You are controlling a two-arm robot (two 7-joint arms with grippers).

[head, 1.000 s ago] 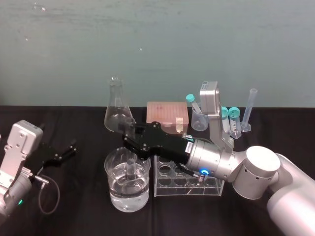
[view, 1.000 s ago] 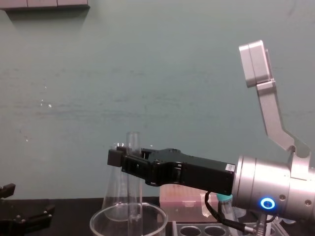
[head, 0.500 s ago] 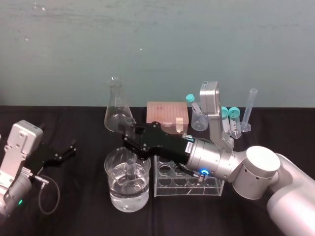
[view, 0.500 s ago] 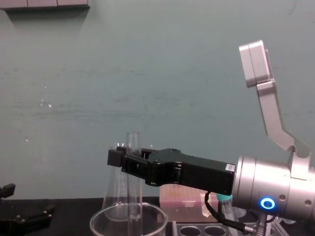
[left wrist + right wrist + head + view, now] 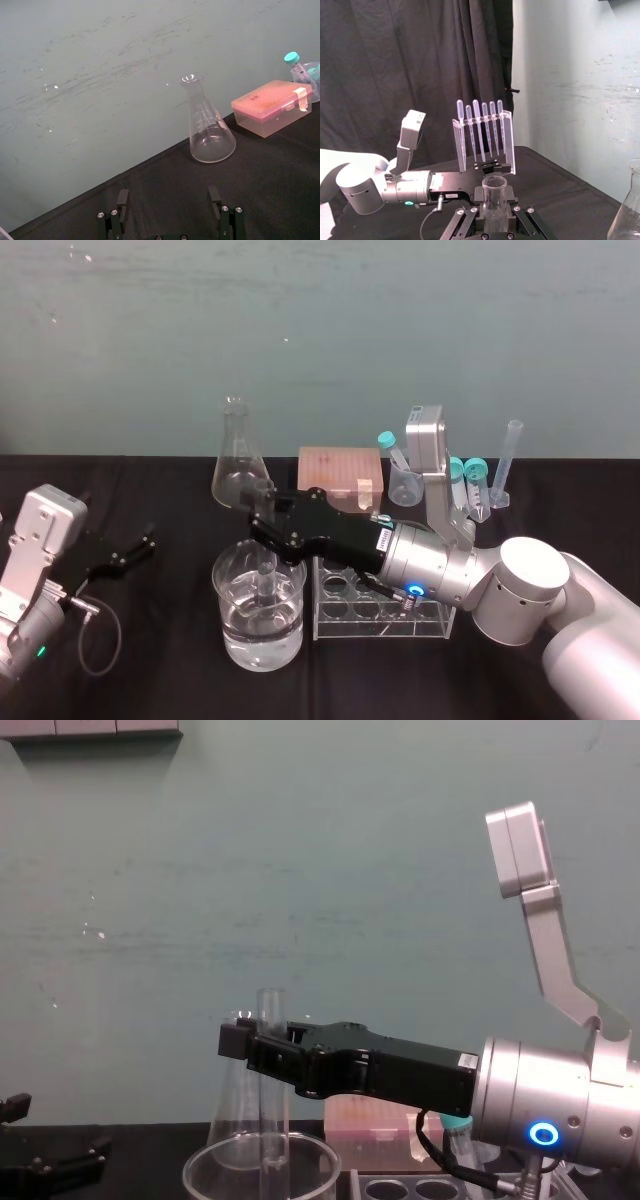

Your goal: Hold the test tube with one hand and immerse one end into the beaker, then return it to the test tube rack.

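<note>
- Just right of beaker (image 5: 230,638): test tube rack (image 5: 385,618); flask (image 5: 237,465), pinkish box (image 5: 330,465) behind.
- Test tube (image 5: 266,578): vertical, lower end in beaker, pinched by right gripper (image 5: 262,505).
- Left gripper (image 5: 135,545): spread, parked left.

From the head we look down on the worktop (image 5: 170,680); from the chest, low and close, sideways; both share the beaker (image 5: 235,635).

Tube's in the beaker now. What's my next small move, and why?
Probably lift the right hand straight up: it grips the test tube upright, lower end already dipped in the beaker, and the test tube rack stands just beside it. The left hand sits parked.
</note>
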